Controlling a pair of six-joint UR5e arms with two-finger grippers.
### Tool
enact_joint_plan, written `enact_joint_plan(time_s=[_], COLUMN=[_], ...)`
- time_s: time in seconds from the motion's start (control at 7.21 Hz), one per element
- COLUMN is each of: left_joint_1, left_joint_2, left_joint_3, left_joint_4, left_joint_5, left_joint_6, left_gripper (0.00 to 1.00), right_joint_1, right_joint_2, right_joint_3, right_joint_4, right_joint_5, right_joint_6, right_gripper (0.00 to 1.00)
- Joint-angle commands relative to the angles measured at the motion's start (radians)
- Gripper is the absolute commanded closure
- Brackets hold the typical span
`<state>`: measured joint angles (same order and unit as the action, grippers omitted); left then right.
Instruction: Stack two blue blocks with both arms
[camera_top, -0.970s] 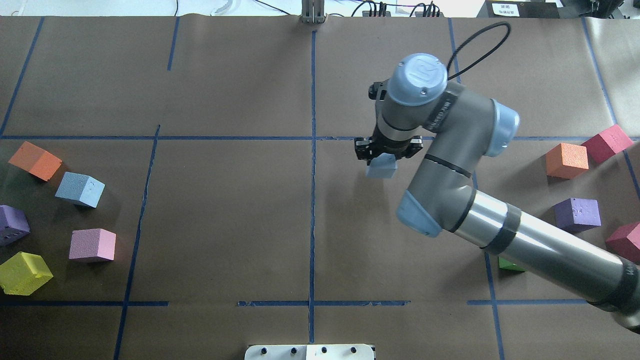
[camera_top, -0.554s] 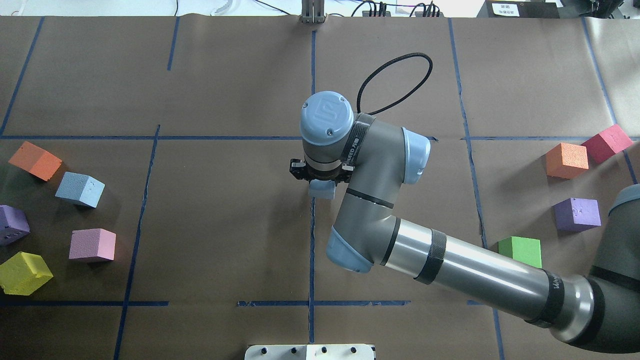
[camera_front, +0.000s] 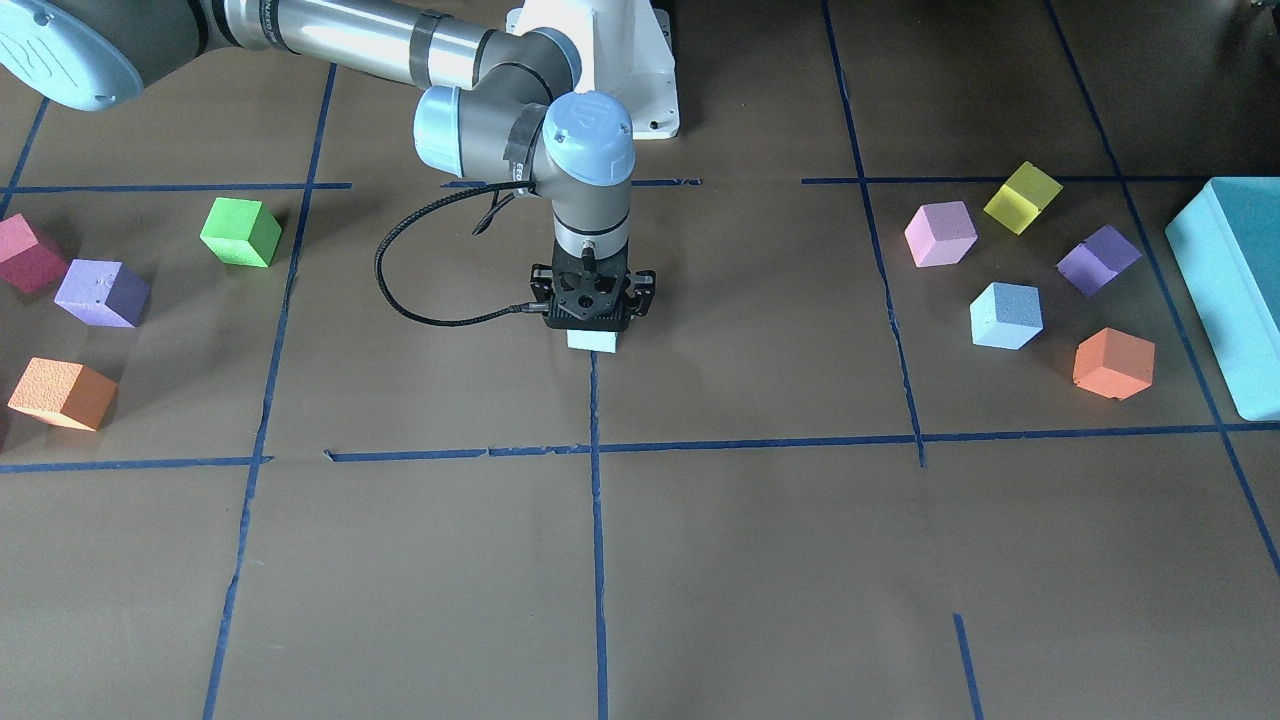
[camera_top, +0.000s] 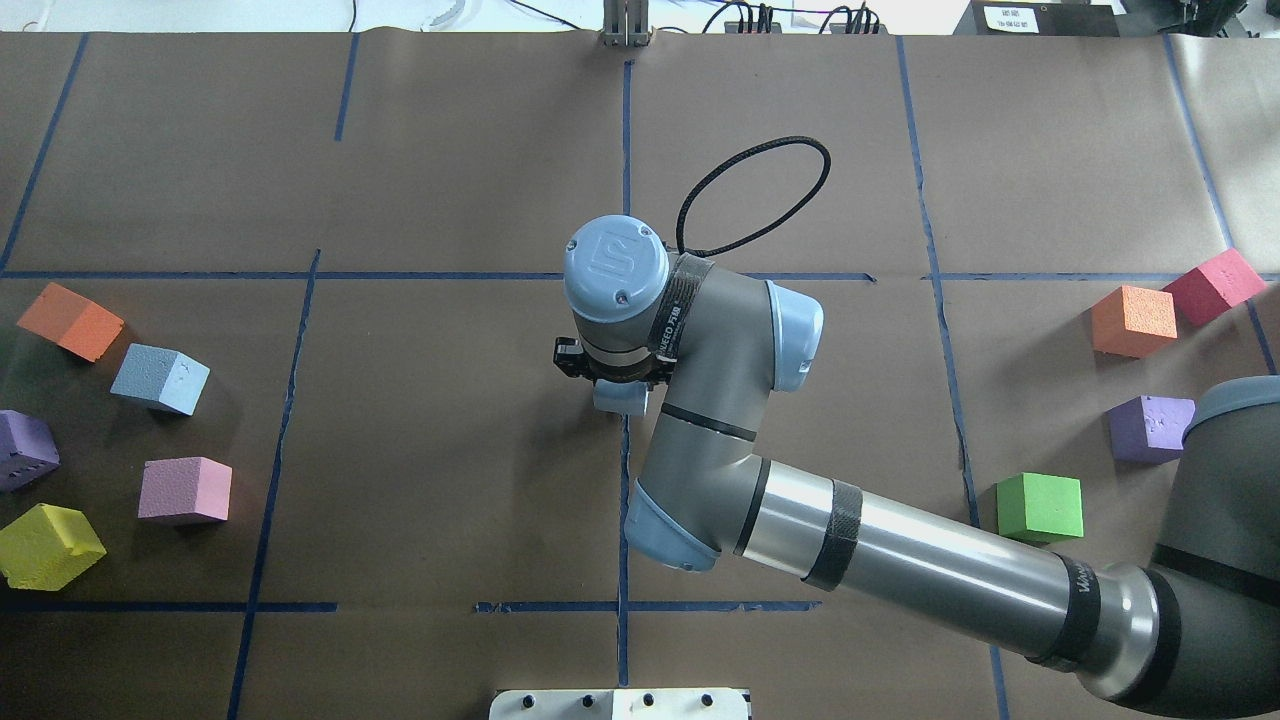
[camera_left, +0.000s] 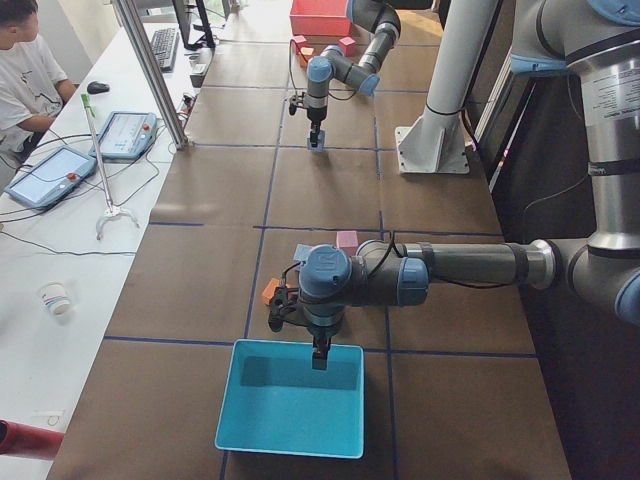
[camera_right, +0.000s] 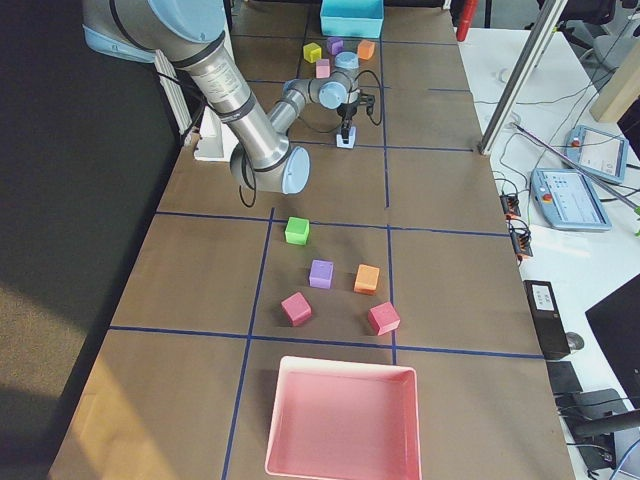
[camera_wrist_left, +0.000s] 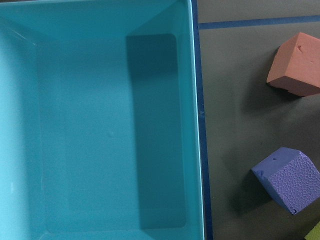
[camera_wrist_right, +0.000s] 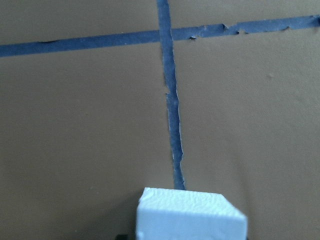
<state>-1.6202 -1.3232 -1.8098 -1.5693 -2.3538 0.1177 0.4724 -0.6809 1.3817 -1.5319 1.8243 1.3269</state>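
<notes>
blue block (camera_front: 592, 342) being let go by the right pincer (camera_front: 595, 327)

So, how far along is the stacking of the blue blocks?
One blue block is picked: the right gripper is letting it go low over the centre tape line, apparently to set it down. The second blue block lies on the robot's left among other cubes, not yet fetched; the left arm hangs over the teal bin. Nothing is stacked.

Brown-papered table (camera_top: 450, 480), blue tape grid (camera_top: 150, 274). White side bench (camera_left: 60, 250) on operators' side w/ keyboard (camera_left: 163, 47), mouse (camera_left: 97, 87), 2 pendants (camera_left: 125, 135), cup (camera_left: 55, 297); person (camera_left: 20, 75) seated at far end. Alu post (camera_left: 154, 75) betw. bench & table. Dark floor (camera_right: 60, 150) behind robot. Even light, soft shadows.
</notes>
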Motion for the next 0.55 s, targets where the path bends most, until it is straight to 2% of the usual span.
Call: enact_joint_plan(time_s=[0.0,0.14,0.28,0.42], left_joint_1=[0.003,0.005,0.005,0.005], left_joint_2=[0.001,-0.011,-0.052,-0.085], left_joint_3=[-0.020,-0.023,-0.025,-0.016], left_joint_4=[-0.002,-0.003,-0.044,-0.117], left_joint_5=[0.005,0.001,-0.004,0.001], left_joint_6=[0.000,0.000,-0.009,-0.010], left_gripper=[0.00,0.00,0.00,0.00], right_joint_1=[0.017,0.075,0.171,0.266], right_joint_2=[0.029,0.029,0.000,-0.073], right_joint_3=[0.008,0.034,0.077,0.164], right_joint_4=[-0.002,-0.010,-0.049,-0.113], right_joint_5=[0.003,0.036,0.144,0.211], right_joint_6=[-0.011,-0.029,-0.120,-0.264], right_gripper=[0.01,0.01,0.01,0.01])
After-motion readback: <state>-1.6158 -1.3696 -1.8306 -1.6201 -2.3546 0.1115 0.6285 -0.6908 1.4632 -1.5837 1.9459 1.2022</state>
